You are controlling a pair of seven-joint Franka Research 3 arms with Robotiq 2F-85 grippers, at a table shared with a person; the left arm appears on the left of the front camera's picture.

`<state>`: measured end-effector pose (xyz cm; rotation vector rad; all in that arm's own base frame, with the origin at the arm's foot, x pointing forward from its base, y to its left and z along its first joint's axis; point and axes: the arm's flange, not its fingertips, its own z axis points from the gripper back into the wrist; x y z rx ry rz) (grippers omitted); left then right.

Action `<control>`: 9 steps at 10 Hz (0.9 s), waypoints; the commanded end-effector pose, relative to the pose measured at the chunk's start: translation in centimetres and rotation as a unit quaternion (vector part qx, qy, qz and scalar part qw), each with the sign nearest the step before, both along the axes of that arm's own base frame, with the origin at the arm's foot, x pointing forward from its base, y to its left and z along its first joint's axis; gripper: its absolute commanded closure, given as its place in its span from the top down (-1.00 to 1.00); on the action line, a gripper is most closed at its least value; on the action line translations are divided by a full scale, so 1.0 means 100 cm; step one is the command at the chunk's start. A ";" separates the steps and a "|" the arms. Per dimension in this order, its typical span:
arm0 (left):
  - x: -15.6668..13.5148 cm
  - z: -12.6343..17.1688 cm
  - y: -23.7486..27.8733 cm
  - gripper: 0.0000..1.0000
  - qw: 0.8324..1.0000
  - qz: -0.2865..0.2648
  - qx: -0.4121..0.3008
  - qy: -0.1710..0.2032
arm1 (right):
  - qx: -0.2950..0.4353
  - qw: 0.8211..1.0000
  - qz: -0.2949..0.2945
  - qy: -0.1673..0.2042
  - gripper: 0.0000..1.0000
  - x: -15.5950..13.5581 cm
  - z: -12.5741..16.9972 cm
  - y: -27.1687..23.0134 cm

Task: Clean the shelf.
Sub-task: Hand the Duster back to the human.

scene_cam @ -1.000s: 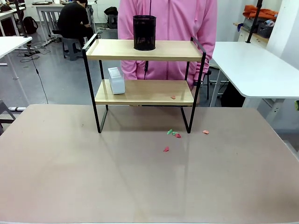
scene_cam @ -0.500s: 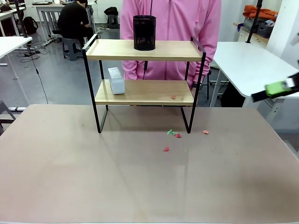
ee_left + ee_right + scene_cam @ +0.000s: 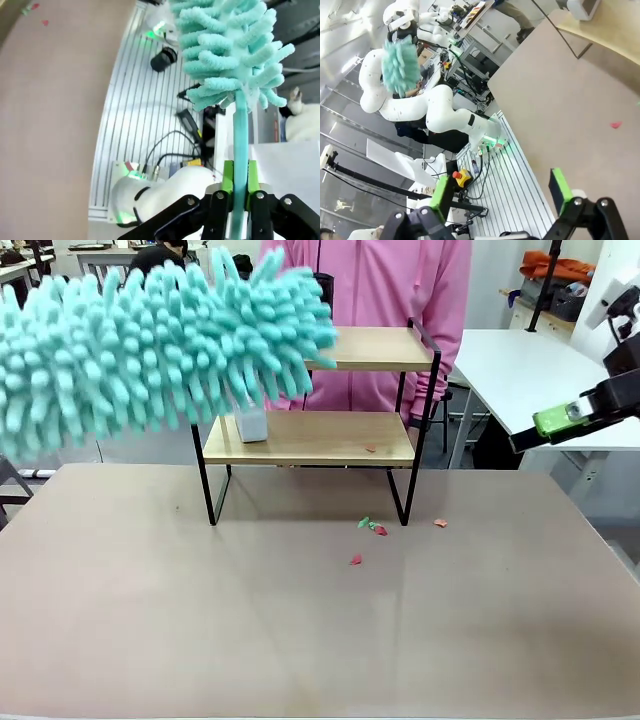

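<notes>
The shelf (image 3: 370, 348) stands at the table's far middle, its two wooden boards in a black frame. One red scrap (image 3: 370, 448) lies on its lower board. In the front view a fluffy teal duster (image 3: 150, 350) hangs high at the left, close to the camera, covering the shelf's upper left part. My left gripper (image 3: 240, 176) is shut on the duster's teal handle (image 3: 241, 145), the head (image 3: 230, 50) pointing away from it. My right gripper (image 3: 548, 428) hovers open at the right edge, right of the shelf and above the table. Its jaws (image 3: 501, 192) hold nothing.
A white box (image 3: 250, 426) sits on the lower board. A black mesh cup (image 3: 325, 285) peeks out behind the duster. Paper scraps (image 3: 372, 526) lie on the table (image 3: 300, 640) before the shelf. A person in pink (image 3: 400, 290) stands behind it.
The duster has swung into the front view from the left, hiding the shelf's upper left part and most of the cup. My right gripper has come in at the right edge.
</notes>
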<state>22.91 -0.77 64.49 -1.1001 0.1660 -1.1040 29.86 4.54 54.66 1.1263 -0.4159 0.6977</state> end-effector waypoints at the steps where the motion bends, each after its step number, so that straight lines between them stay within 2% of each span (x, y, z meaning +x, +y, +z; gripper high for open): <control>1: -0.004 0.000 0.003 -0.75 0.998 -0.043 0.038 0.016 | 0.011 1.000 -0.002 0.013 1.00 0.007 0.001 0.010; 6: 0.008 -0.052 -0.090 -0.75 0.986 -0.122 0.101 0.055 | -0.013 0.996 0.077 0.043 1.00 -0.005 -0.021 0.101; 8: 0.007 -0.078 -0.107 -0.75 0.985 -0.126 0.091 0.081 | -0.033 0.992 0.107 0.059 1.00 -0.024 -0.038 0.139; 9: 0.010 -0.087 -0.109 -0.75 0.985 -0.118 0.086 0.095 | -0.046 0.991 0.115 0.054 1.00 -0.033 -0.043 0.153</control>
